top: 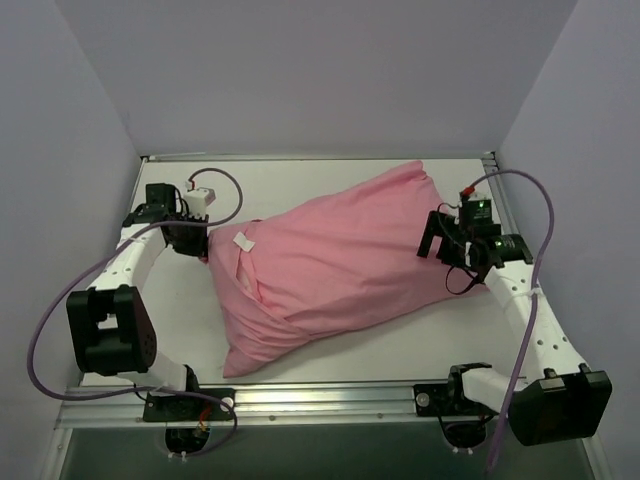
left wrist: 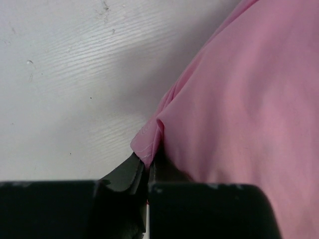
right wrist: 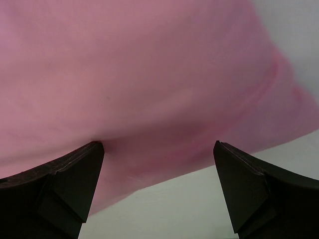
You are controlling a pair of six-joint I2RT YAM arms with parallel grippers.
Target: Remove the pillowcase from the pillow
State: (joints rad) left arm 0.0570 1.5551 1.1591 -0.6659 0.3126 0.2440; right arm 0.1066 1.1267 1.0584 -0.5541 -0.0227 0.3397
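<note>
The large thin pink fabric pillowcase (top: pixel 330 265) lies plump on the white bench (top: pixel 400 345). Its long axis runs nearly straight from one arm to the other, with the right end tipped a little farther away. The pillow itself does not show; judging by the swell of the sack, it is wholly inside.

The left gripper (left wrist: pixel 147 164) has its jaws closed tight on a small bunched fold at the far corner of the sack's left end. The rest of the fabric spreads away ahead and to the right of those jaws. A small white label (top: pixel 243 240) sits on the cloth just beyond the pinch.

The right gripper (right wrist: pixel 158 149) has its jaws spread wide and holds nothing. The sack's right end fills the space directly ahead of them. Whether the tips actually touch the cloth cannot be told.

So each arm has one end of the long axis straight before it. The next move likely depends on the left jaws letting go of the fabric before the right jaws close. Which end holds the sack's mouth cannot be told.
</note>
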